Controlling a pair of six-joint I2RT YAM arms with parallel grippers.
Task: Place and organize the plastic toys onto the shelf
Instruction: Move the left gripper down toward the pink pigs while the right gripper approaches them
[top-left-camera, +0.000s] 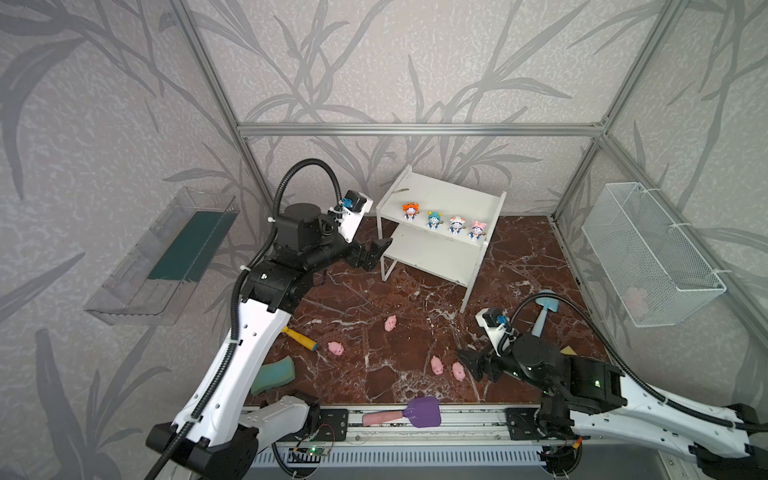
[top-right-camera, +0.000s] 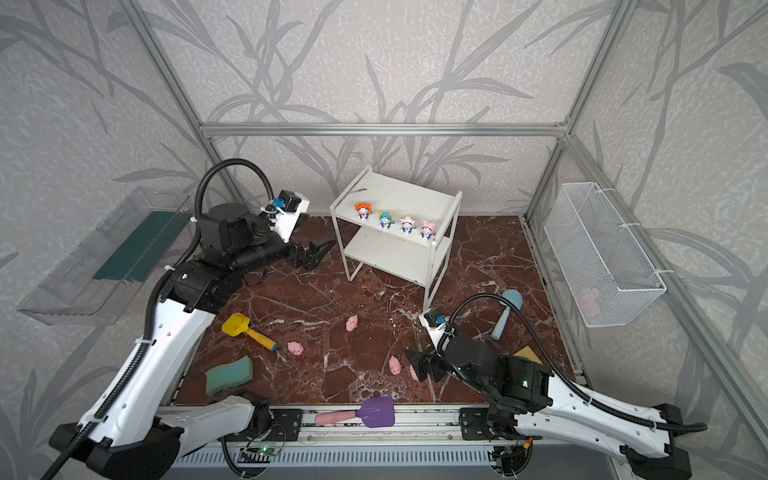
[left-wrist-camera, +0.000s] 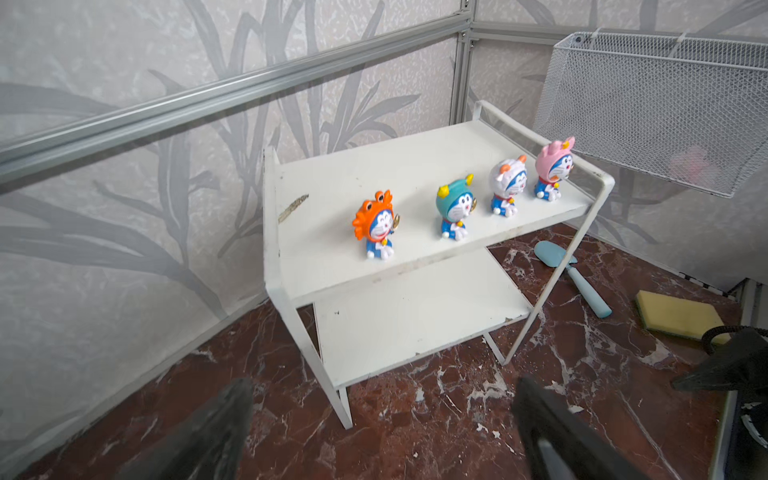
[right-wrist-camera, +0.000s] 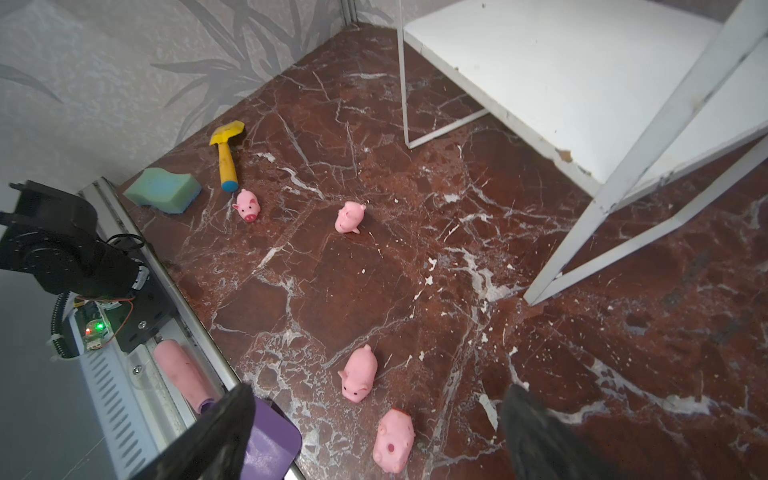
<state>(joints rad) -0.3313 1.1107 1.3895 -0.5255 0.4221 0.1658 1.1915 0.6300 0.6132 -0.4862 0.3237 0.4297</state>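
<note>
left gripper (top-left-camera: 380, 253) wide apart, empty | right gripper (top-left-camera: 468, 365) wide apart, empty

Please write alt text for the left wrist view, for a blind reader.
Four figurines with orange, teal, white and pink hats stand in a row on the top board of a white shelf; its lower board is bare. The open, empty left claw faces the shelf; a blue shovel and yellow sponge lie beyond it.
</note>
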